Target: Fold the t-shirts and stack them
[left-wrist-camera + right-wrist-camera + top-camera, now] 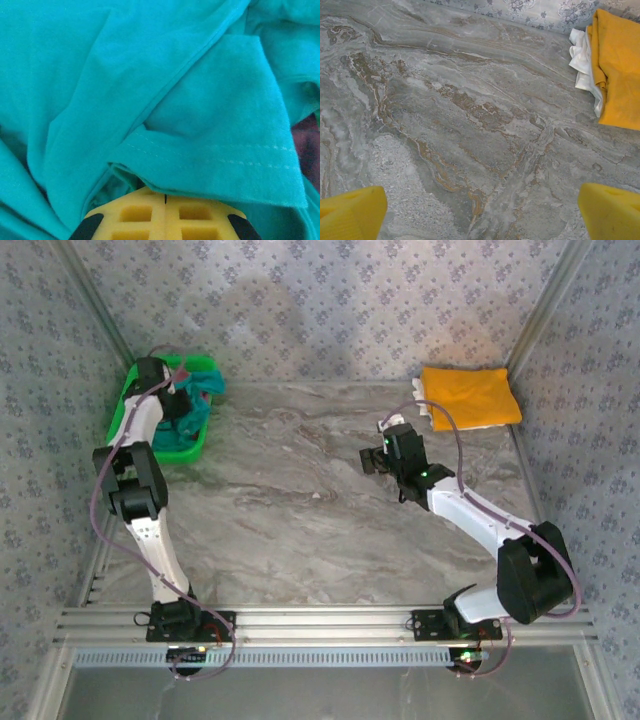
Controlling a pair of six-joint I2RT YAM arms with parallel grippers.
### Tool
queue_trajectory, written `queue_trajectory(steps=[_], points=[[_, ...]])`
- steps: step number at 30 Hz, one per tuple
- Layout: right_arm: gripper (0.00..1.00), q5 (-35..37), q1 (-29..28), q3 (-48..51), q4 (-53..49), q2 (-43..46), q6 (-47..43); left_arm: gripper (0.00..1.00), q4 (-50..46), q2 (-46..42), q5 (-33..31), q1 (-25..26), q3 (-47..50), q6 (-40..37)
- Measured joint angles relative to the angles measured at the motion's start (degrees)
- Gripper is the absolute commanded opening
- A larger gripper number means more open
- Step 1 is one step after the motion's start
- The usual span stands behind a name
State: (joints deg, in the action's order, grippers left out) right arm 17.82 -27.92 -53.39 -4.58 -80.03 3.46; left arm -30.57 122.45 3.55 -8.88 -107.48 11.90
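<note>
Pressing flat against each other, the yellow waffle-patterned pads of the left gripper leave only a thin seam between them. Their tips sit tucked under a stitched hem of the crumpled teal cotton t-shirt, which looks nipped between them. A sliver of dark maroon cloth peeks out at the right edge of that wrist view. From above, the left gripper is down inside the green plastic basket at the far left corner. The teal t-shirt is heaped in the basket and spills over its right rim.

The right gripper is spread wide. Its two yellow fingers stand far apart at the bottom corners of the wrist view, with nothing between them but the grey marbled tabletop. Seen from above, the right gripper hangs over the bare middle-right of the table. The folded orange-yellow t-shirt lies well beyond it, near the far right corner. That shirt rests on a piece of white cloth, whose edge sticks out on its left side.
</note>
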Motion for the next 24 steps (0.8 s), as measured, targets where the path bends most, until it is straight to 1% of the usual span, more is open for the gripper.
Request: queue_trajectory(steps=[3,7,10,12,17,20,24], points=[[1.00,0.00,-0.15,-0.02,0.00,0.00,0.02,0.00,-0.81,-3.32,-0.66,0.00,0.66,1.44],[1.00,0.00,-0.52,-0.02,0.04,0.00,0.07,0.00,-0.92,-10.10,-2.16,0.31,1.18,3.69],[1.00,0.07,-0.61,-0.02,0.26,0.00,0.17,0.00,-0.28,-16.52,-4.26,2.40,1.20,3.82],[1.00,0.28,-0.61,-0.13,0.46,-0.02,0.17,0.00,0.66,-20.46,-5.55,5.03,1.22,3.54],[1.00,0.66,-0.61,-0.79,0.48,-0.07,0.17,0.00,3.10,-30.01,-7.93,14.01,1.07,1.75],[1.00,1.11,-0.61,-1.22,0.50,-0.07,0.17,0.00,3.72,-33.83,-8.33,19.02,-0.70,0.50],[1.00,2.49,-0.61,-1.31,0.42,-0.07,0.70,0.00,3.63,-36.15,-7.56,25.46,-5.49,-0.63]])
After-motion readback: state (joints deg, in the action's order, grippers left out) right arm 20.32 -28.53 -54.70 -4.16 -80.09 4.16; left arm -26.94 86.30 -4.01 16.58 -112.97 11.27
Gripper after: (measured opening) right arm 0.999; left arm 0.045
